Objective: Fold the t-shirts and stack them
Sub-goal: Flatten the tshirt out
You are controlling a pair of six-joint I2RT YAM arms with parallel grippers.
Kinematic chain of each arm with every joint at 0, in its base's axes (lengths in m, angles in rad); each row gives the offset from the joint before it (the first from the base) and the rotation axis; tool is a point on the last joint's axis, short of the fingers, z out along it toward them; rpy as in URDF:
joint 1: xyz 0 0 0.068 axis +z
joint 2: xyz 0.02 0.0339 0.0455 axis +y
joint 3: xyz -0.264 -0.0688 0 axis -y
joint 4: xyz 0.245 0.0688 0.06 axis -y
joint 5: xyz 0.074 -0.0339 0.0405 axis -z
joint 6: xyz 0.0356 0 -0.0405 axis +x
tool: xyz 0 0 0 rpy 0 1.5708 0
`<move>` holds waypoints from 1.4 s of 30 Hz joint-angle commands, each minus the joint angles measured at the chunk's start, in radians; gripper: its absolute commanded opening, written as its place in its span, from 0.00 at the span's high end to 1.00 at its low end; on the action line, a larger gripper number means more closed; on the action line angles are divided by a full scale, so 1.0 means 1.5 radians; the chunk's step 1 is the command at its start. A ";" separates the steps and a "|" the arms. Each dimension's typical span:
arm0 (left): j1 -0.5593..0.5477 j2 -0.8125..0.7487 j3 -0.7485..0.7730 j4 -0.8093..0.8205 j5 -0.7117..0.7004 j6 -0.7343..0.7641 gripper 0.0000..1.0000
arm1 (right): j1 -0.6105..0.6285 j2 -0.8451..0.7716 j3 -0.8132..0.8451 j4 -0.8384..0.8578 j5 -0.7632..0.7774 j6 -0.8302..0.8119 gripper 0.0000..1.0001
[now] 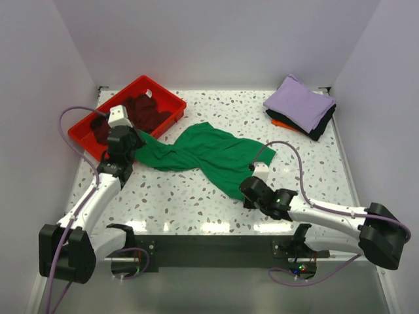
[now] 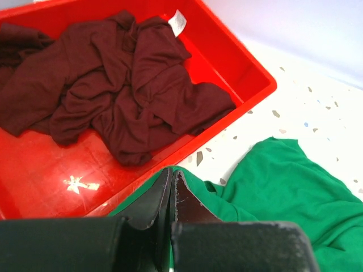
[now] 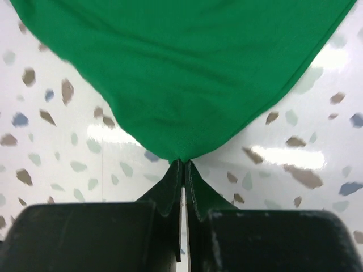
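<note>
A bright green t-shirt lies twisted and stretched across the middle of the table. My left gripper is shut on its left end beside the red tray; its closed fingertips pinch green cloth. My right gripper is shut on the shirt's near right corner, its gripper tip pinching the cloth point. A dark maroon t-shirt lies crumpled in the tray and shows in the left wrist view. Folded lavender, black and orange t-shirts are stacked at the back right.
The red plastic tray stands at the back left, its rim close to my left gripper. White walls enclose the speckled table on three sides. Purple cables run along both arms.
</note>
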 commanded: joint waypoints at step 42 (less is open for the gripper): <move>0.003 -0.140 0.641 -0.116 0.273 0.053 1.00 | -0.356 -0.149 0.843 -0.121 -0.045 -0.458 1.00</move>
